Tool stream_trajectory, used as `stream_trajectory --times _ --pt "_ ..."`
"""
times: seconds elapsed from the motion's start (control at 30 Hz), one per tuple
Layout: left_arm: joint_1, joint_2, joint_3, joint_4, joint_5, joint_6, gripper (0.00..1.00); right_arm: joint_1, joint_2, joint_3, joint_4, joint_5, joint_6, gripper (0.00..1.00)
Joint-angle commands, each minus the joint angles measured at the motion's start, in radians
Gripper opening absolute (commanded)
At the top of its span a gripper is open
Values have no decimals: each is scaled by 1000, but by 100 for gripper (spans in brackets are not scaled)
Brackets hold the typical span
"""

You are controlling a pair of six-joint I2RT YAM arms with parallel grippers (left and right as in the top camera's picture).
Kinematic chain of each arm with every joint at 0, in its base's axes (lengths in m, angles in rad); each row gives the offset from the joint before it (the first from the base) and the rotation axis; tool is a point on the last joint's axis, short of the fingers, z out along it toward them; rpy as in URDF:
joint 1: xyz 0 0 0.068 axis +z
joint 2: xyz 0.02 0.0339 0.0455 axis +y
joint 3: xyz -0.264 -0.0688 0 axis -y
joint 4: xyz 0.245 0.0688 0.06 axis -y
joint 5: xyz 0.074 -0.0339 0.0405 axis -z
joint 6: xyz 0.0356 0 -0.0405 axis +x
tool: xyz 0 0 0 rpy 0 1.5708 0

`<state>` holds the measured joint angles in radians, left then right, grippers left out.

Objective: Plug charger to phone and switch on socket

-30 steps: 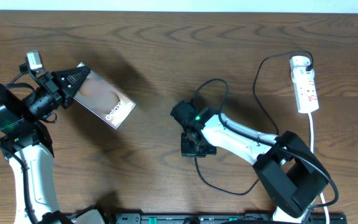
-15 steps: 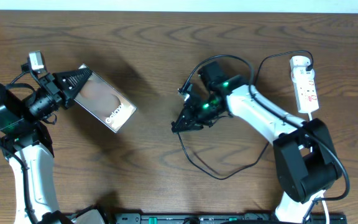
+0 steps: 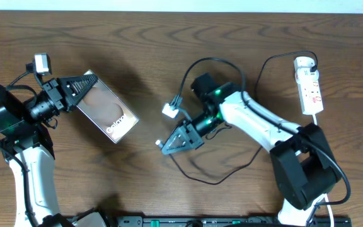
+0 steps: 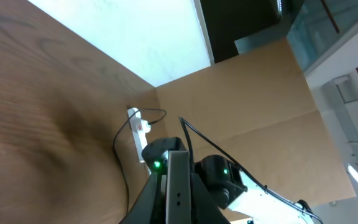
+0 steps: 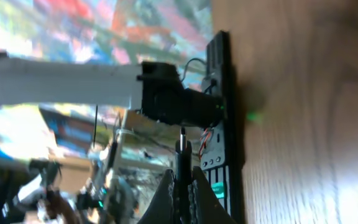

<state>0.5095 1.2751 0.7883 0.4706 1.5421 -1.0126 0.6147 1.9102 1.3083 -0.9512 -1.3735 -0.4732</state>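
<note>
The left fingers (image 3: 86, 82) gripped one end of the phone (image 3: 109, 108), presenting its free end to the right fingers (image 3: 167, 146) – closed on the charger (image 5: 181, 144) tip, apparently for plugging – while the socket (image 3: 310, 88) lay well apart on the tabletop (image 3: 169, 50).

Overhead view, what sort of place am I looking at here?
Probably a robotics lab bench: two white robot arms at a dark wood-grain table, a narrow white power strip, and brown cardboard-like panels beyond.

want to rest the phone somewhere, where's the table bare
Bare wood along the far edge, from above the phone toward the socket, and near the front below the phone. Crowded around the right hand, amid charger loops.
</note>
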Motion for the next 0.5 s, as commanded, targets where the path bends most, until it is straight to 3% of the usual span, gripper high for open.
stream_trajectory --times 0.0,0.27,0.47 --pt "-10 1 8 7 29 19 8 43 -2 8 21 -51 -90 1" --pt "-45 1 8 7 29 78 8 66 -2 8 64 -102 -89 1" --pt "-55 1 8 6 29 90 7 66 -2 8 174 -104 21 1"
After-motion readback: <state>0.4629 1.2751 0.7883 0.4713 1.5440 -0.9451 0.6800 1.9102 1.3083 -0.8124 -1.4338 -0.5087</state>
